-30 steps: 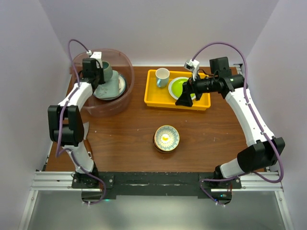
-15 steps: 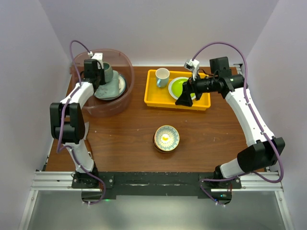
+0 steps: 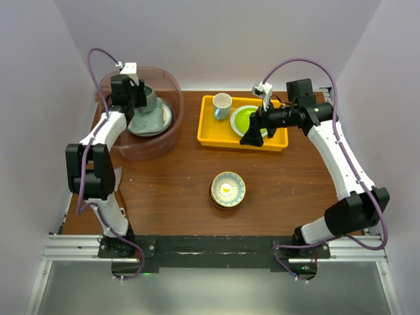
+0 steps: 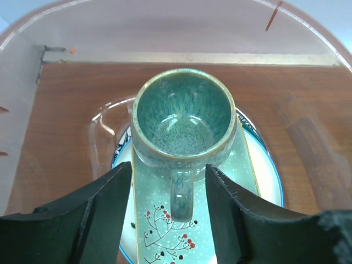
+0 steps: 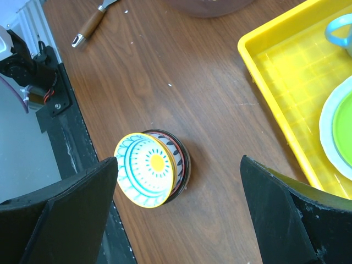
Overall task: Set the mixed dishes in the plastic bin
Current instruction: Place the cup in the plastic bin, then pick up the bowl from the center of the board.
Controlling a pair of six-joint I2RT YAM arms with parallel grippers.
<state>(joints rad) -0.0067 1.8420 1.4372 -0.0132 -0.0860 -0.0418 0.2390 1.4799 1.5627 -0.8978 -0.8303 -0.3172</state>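
— Where is the teal mug sitting?
— It is standing upright on the pale green tray, over the blue floral plate, inside the plastic bin. The left end effector is hanging released, its fingers flanking the handle.
— And the right end effector?
— It is hovering spread wide, holding nothing. The stacked bowls are lying on the bench, outside the bin.

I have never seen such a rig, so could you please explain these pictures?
Two robot arms are bolted to a table. One picture looks down from above; the other two come from a camera on each wrist. The left pincer, open, straddles the handle of a teal mug, which sits on stacked dishes in the plastic bin. The right pincer, open and empty, hovers over the table. Nested bowls lie on the wood; a yellow tray holds a cup and green plate.
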